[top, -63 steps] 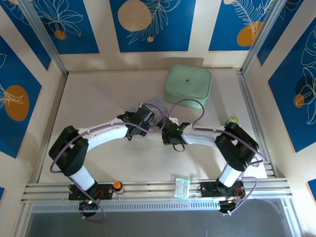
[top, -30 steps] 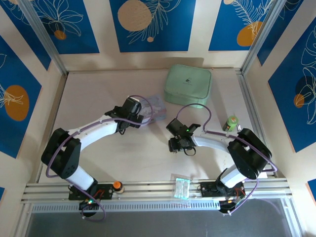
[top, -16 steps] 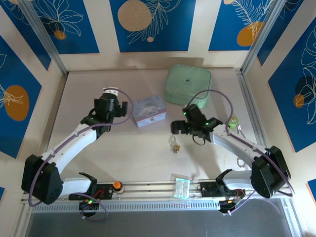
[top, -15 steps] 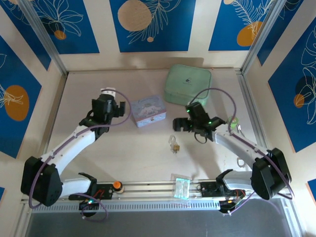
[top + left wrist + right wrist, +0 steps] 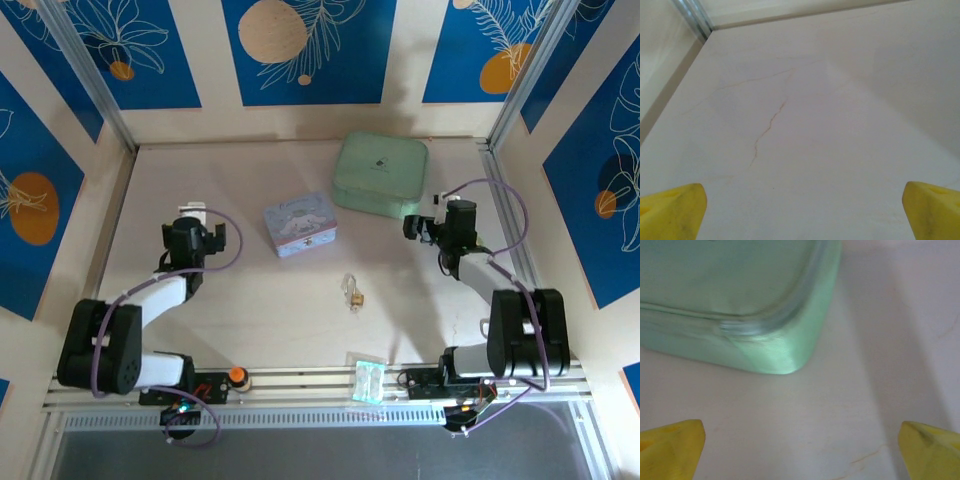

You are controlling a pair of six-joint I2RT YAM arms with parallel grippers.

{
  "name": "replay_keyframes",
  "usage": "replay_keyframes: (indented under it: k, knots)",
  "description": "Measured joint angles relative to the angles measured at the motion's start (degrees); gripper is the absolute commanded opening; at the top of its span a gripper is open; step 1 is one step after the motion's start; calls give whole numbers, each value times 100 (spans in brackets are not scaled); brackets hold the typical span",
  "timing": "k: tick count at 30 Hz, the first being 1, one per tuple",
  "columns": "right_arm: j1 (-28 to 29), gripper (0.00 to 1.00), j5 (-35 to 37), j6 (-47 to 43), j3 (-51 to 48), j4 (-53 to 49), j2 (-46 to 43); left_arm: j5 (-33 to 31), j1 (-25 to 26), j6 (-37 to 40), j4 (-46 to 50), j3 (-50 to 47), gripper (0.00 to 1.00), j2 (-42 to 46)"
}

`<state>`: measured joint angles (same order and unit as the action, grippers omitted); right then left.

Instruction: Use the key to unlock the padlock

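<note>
The small brass padlock (image 5: 353, 294) lies on the table a little right of centre, free of both grippers. A thin silver piece sticks out above its body. At this size I cannot tell whether that is the shackle or the key. My left gripper (image 5: 192, 224) is drawn back to the left side, far from the padlock. In the left wrist view the gripper (image 5: 802, 212) is open over bare table. My right gripper (image 5: 428, 222) sits at the right, by the corner of the mint green case (image 5: 380, 173). In the right wrist view the gripper (image 5: 800, 450) is open and empty.
A blue cartoon tin (image 5: 300, 225) stands behind the padlock, left of the mint case (image 5: 740, 300). A clear plastic packet (image 5: 368, 380) and an orange knob (image 5: 238, 376) sit on the front rail. The table's left wall corner (image 5: 692, 20) lies ahead of the left gripper.
Both arms have pulled back from the middle to their own sides. The right gripper opened wide. The padlock now lies uncovered on the table, and the blue tin has come into sight.
</note>
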<state>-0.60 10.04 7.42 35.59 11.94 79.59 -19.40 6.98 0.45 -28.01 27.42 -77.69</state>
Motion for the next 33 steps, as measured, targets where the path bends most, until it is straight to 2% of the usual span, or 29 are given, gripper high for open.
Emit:
replay_keyframes:
  k: [4, 13, 17, 33]
  knots:
    - [-11, 100, -221, -4, -385, 1141, 490, 393, -299, -55, -1069, -455, 100, -686]
    - [0, 99, -568, -46, -859, 2505, 616, 866, -321, -50, -2380, -713, 100, -1143]
    - [37, 99, -575, -83, -1115, 2964, 715, 1067, -323, -20, -2516, -713, 100, -1143]
    - [42, 99, -584, -105, -1132, 3222, 763, 1200, -321, 11, -2516, -713, 100, -1143]
